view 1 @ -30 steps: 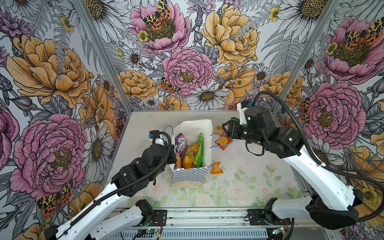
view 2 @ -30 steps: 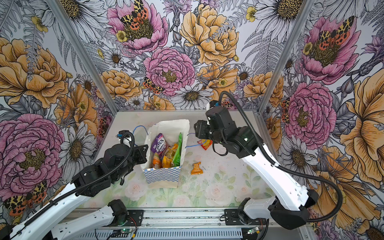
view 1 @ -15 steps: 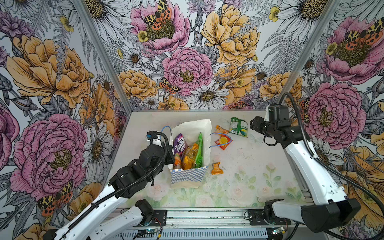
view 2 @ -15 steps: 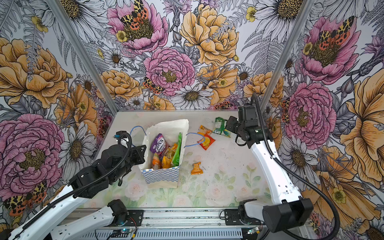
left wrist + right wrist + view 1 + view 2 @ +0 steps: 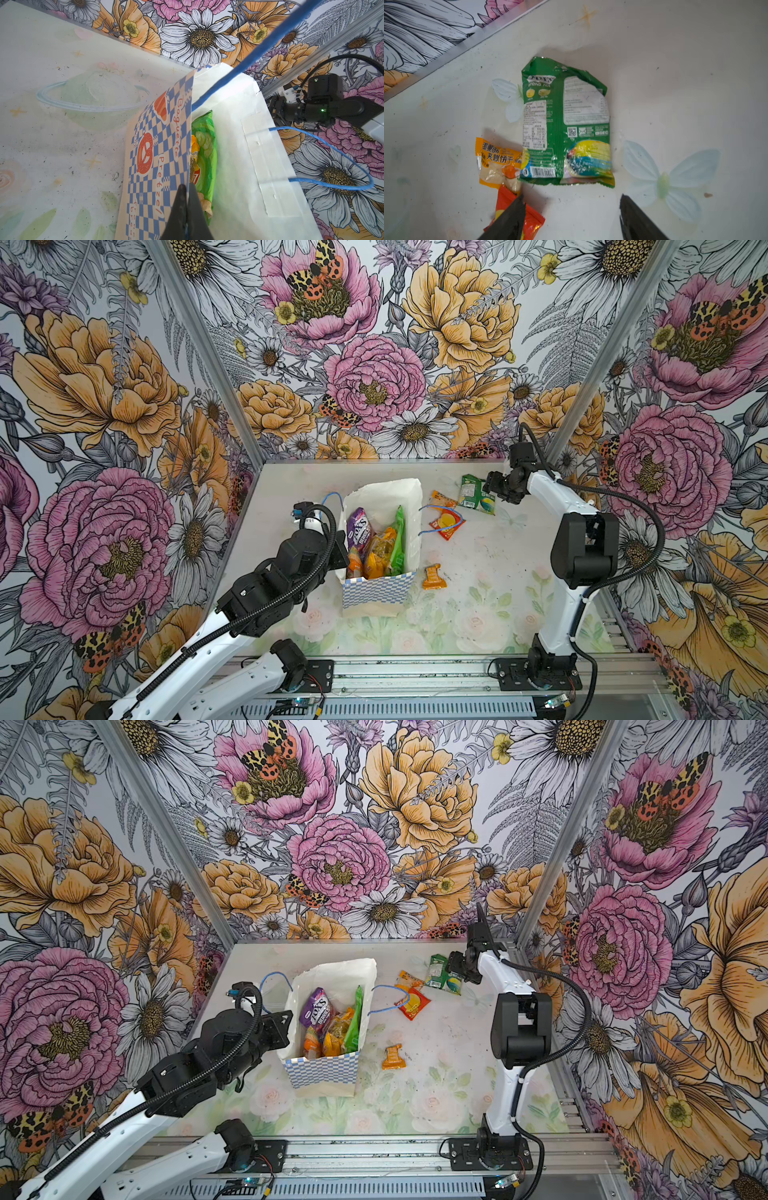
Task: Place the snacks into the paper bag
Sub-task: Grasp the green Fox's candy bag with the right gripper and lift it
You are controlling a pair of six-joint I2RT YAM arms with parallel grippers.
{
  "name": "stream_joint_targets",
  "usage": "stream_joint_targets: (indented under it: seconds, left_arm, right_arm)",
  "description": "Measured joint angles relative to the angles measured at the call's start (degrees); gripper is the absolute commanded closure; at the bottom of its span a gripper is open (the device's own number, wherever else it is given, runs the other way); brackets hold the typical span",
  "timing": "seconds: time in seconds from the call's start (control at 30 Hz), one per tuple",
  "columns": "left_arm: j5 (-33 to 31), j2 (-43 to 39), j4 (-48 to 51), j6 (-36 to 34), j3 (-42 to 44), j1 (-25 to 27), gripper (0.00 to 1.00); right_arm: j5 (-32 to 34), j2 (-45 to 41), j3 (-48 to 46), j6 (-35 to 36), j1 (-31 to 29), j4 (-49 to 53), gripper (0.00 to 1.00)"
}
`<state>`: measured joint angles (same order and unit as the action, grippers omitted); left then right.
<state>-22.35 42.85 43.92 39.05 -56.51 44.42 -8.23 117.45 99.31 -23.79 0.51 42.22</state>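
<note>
Top views both show the paper bag (image 5: pixel 374 593) on the worktop (image 5: pixel 490 572), snacks (image 5: pixel 374 549) inside, and the green packet (image 5: pixel 475 494) near the back beside the right end effector (image 5: pixel 490 489). Left wrist: left end effector (image 5: pixel 186 188) clenched on the bag's wall. Right wrist: jaws stand apart, that packet just ahead; picking it seems the step, needing descent and closure.

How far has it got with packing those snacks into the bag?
Done: a purple packet, a big orange-yellow packet and a bright green packet stand inside the checkered paper bag.
In hand: the left gripper pinches the bag's wall; the right gripper hangs open above a green tea packet.
Left: that one, a red packet and two small orange sachets outside.
</note>
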Motion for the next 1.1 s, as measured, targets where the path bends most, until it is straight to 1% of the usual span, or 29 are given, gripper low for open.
stream_joint_targets:
  seconds: [0.17, 0.33, 0.5, 0.63, 0.8, 0.9, 1.0, 1.1]
  left_arm:
    - [0.37, 0.2, -0.04, 0.0, 0.0, -0.07, 1.0]
    - [0.55, 0.59, -0.15, 0.0, 0.0, -0.07, 1.0]
    - [0.55, 0.76, -0.42, 0.0, 0.0, -0.11, 1.0]
    - [0.55, 1.09, -0.48, 0.0, 0.0, -0.11, 1.0]
    - [0.55, 1.53, -0.66, 0.0, 0.0, -0.44, 1.0]
    - [0.55, 1.49, -0.68, 0.02, 0.0, -0.44, 1.0]
    - [0.57, 1.4, -0.68, 0.02, 0.04, -0.44, 1.0]
    - [0.59, 0.81, -0.7, 0.02, 0.5, -0.44, 1.0]
  right_arm:
    - [-0.04, 9.35, 8.28, 2.32, 1.16, -0.9, 0.26]
    - [-0.33, 17.99, 16.92, 3.17, 3.23, 0.22, 0.25]
    - [-3.37, 24.9, 26.14, 3.54, 4.72, 2.73, 0.26]
    - [-6.75, 28.2, 30.91, 3.65, 5.03, 4.22, 0.32]
    - [-10.8, 28.98, 31.26, 3.1, 4.92, 5.27, 0.35]
    - [-12.13, 28.5, 29.9, 2.23, 4.66, 4.76, 0.43]
    - [-12.83, 26.29, 25.73, 0.55, 4.42, 4.24, 0.52]
    - [-12.46, 23.37, 20.94, -1.09, 4.09, 4.48, 0.7]
